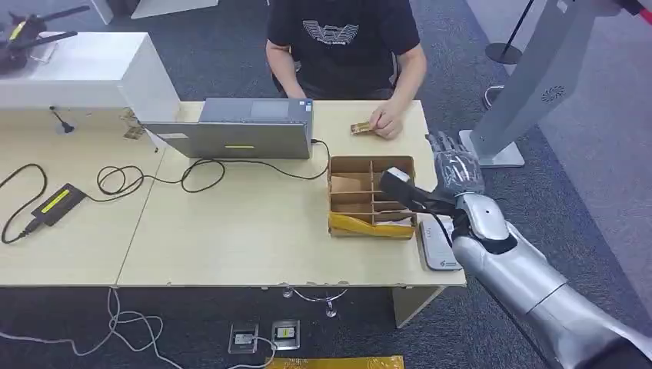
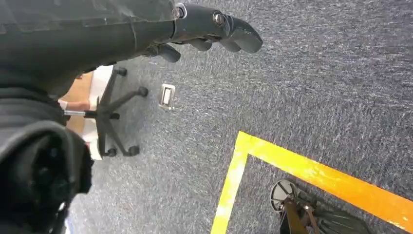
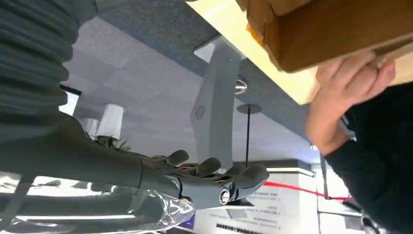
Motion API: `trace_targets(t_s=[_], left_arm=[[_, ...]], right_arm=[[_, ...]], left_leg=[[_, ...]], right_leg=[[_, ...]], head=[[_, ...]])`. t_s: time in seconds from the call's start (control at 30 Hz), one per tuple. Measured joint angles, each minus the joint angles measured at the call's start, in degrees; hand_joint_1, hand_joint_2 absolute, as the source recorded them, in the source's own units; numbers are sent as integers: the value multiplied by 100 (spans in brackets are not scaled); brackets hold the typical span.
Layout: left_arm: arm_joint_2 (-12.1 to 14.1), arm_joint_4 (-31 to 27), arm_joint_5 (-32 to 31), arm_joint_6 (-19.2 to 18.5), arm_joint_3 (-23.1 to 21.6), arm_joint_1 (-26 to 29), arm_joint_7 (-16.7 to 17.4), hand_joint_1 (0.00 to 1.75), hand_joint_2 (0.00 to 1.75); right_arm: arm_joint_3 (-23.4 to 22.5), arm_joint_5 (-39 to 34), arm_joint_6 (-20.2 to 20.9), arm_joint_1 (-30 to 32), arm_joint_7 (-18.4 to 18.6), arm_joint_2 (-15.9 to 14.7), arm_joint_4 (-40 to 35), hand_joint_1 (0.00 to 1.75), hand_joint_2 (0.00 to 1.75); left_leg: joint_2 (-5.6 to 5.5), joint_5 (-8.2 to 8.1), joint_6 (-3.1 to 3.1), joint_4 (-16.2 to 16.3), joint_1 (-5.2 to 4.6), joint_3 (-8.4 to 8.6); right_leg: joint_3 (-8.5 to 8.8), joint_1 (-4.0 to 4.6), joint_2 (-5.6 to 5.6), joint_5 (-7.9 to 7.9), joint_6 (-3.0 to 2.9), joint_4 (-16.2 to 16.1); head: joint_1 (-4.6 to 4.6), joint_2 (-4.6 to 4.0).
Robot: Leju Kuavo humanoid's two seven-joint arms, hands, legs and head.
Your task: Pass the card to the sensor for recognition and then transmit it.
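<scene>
Card (image 1: pixel 361 128): a small tan card lying flat on the far edge of the table, under the fingertips of a person's hand (image 1: pixel 387 121).
Person: seated across the table in a black T-shirt (image 1: pixel 342 38), one forearm reaching to the card; in the right wrist view the same hand (image 3: pixel 348 90) shows beside the box.
Table (image 1: pixel 231 231): pale wood, two tops joined side by side.
Right hand (image 1: pixel 455 167): raised beyond the table's right edge, near the box and well apart from the card, fingers spread and holding nothing; in the right wrist view the fingers (image 3: pixel 214 178) are loosely extended in the air.
Right arm (image 1: pixel 530 284): silver, coming in from the lower right, with a dark wrist camera mount over the box's right side.
Left hand (image 2: pixel 214 27): hanging down over grey carpet, dark fingers slightly curled and apart, holding nothing.
Box (image 1: pixel 371 197): open cardboard box with dividers, near the table's right end, a yellow strip along its near side.
Sensor (image 1: pixel 438 246): a flat white device, apparently the sensor, lying on the table just right of the box, partly hidden by the arm.
Laptop (image 1: pixel 238 131): grey, at the far side of the table in front of the person, with a black cable (image 1: pixel 192 178) looping left to a black power brick (image 1: pixel 58 203).
Grey stand (image 1: pixel 530 77): a slanted post on the carpet to the right of the table.
Floor in left wrist view: yellow tape line (image 2: pixel 311 173), an office chair base (image 2: pixel 109 114).
</scene>
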Motion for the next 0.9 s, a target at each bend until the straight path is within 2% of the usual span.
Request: trace_targets(t_s=[0.17,0.5,0.73,0.9], left_arm=[[0,0,177,24,0,0,0,0,0],[0,0,352,120,2,4,9,0,0],[-2,0,404,160,4,5,9,0,0],[-2,0,428,160,4,10,-20,0,0]], right_arm=[[37,59,574,-3,89,-22,-367,0,175],[144,146,1162,-134,197,-98,-959,0,175],[330,-133,1313,-287,177,-177,-1082,0,175],[483,-549,1140,-288,317,-258,-1082,0,175]], left_leg=[[0,0,0,0,1,0],[0,0,0,0,0,-1],[0,0,0,0,1,0],[-1,0,0,0,1,-1]], right_leg=[[0,1,0,0,0,0],[0,0,0,0,0,0],[0,1,0,0,0,0],[0,1,-1,0,0,0]], head=[[0,2],[0,2],[0,2],[0,0]])
